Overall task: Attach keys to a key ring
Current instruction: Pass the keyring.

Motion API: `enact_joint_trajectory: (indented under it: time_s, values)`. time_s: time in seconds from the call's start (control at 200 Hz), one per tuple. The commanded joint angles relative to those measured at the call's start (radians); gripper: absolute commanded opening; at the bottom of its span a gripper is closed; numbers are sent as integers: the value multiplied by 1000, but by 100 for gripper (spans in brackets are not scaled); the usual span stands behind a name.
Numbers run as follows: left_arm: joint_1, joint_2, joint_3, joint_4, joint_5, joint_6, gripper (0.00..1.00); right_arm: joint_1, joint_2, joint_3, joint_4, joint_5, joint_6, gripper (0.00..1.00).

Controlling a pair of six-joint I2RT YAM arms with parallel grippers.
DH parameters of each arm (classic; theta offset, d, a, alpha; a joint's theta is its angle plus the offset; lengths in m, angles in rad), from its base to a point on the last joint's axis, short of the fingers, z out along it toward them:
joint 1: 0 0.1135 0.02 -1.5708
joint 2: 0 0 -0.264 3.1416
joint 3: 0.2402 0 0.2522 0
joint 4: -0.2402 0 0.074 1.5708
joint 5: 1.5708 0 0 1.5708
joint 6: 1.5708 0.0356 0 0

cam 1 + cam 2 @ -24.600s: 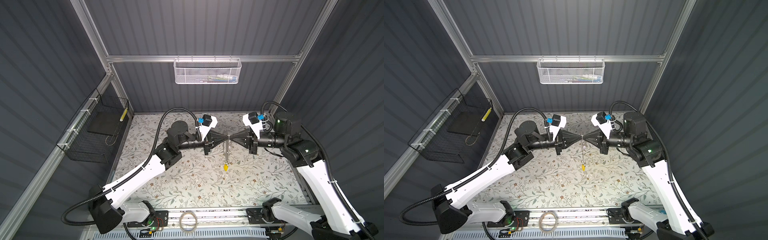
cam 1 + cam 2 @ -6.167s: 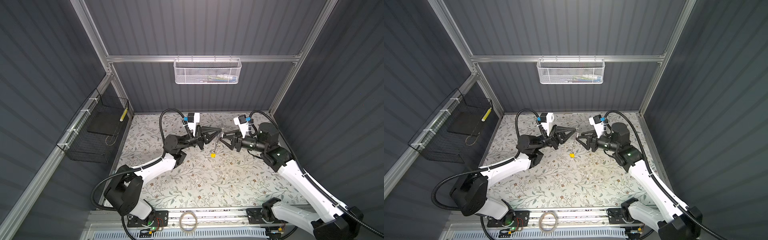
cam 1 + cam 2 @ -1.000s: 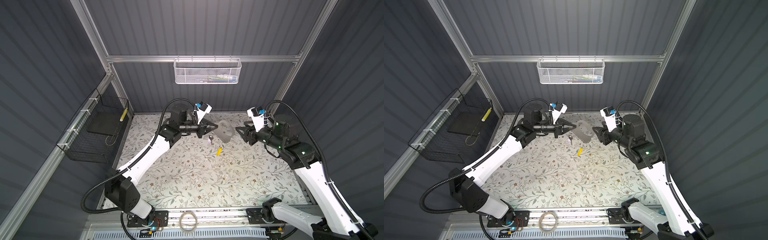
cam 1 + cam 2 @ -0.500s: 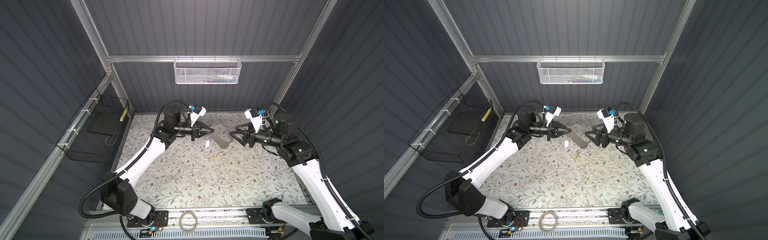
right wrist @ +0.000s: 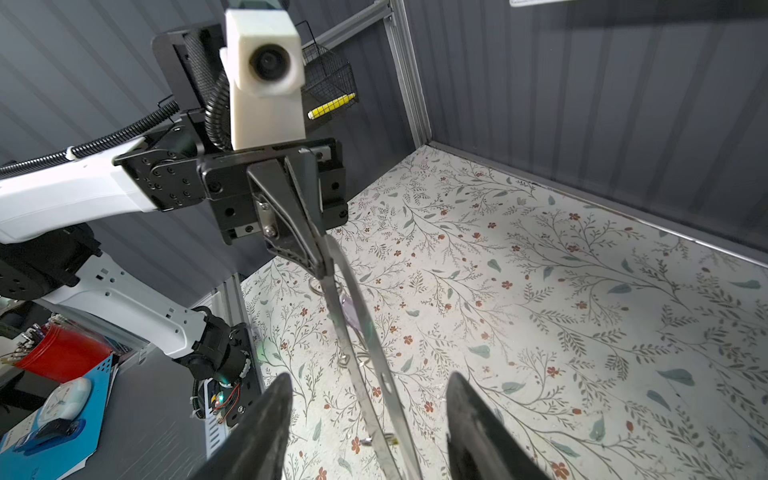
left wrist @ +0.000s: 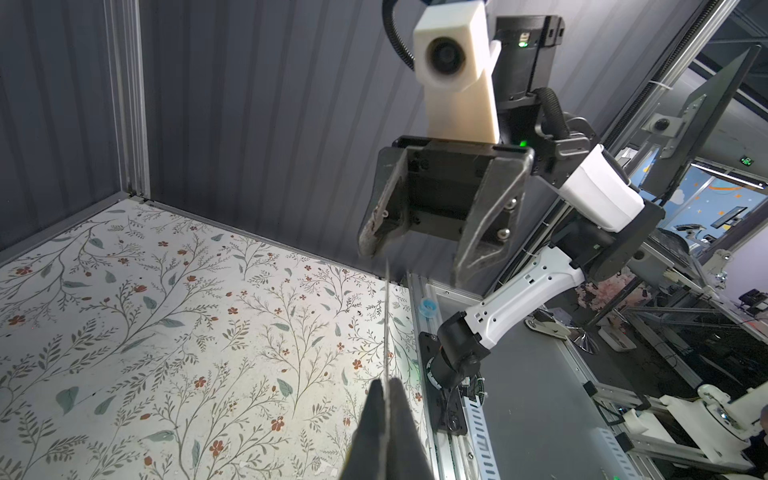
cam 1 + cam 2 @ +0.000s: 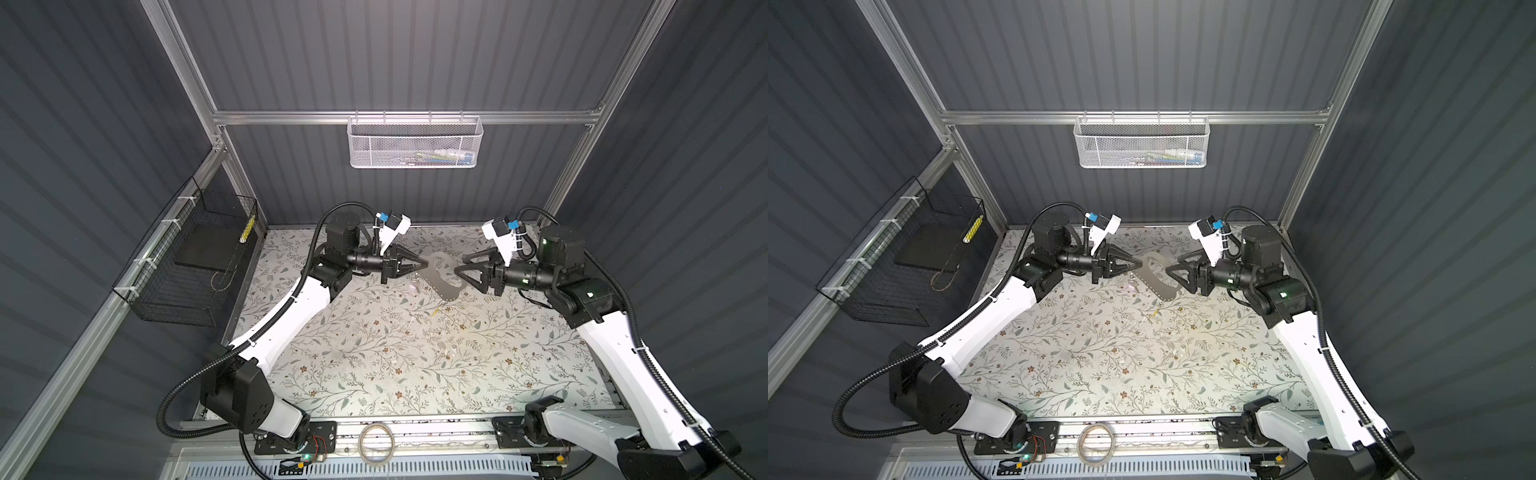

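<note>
Left gripper (image 7: 426, 264) clamped on one end of the key ring (image 7: 448, 292), held above the floral surface (image 7: 374, 365); right gripper (image 7: 460, 266) jaws apart astride the other end; lilac key (image 7: 414, 286) just below the left gripper; yellow key (image 7: 435, 312) lower, blurred.

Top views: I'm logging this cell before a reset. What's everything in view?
key ring: 1, dark grey, held aloft at the back
lilac key: 1, pale lilac, beside the ring
yellow key: 1, yellow, below the ring; hanging or lying, unclear
mat: 1, floral, tabletop
mesh basket: 1, white, back rail
wire basket: 1, black, side wall
tape roll: 1, tan, front rail
left gripper: 1, black, shut on key ring
right gripper: 1, black, open, near ring's other end
</note>
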Motion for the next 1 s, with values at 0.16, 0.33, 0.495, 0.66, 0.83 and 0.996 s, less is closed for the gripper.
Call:
enact_joint_trajectory:
  time_s: [0.16, 0.33, 0.495, 0.66, 0.83, 0.996]
  values:
    - [7, -43, -25, 101, 55, -65, 0, -2, 43, -4, 37, -60, 20, 44]
    - [7, -41, -34, 124, 56, -77, 0, -2, 55, 5, 45, -110, 33, 31]
    - [8, -32, -35, 125, 50, -80, 0, -2, 46, 9, 56, -125, 48, 14]
    - [11, -35, -37, 119, -3, -89, 5, -2, 30, 19, 56, -93, 67, 0]
    - [22, -94, -51, -38, -193, -9, 24, -2, 23, 65, 7, 18, 77, 0]
    - [25, -205, -89, -194, -495, 16, 33, -2, 35, 110, -33, 81, 102, 0]
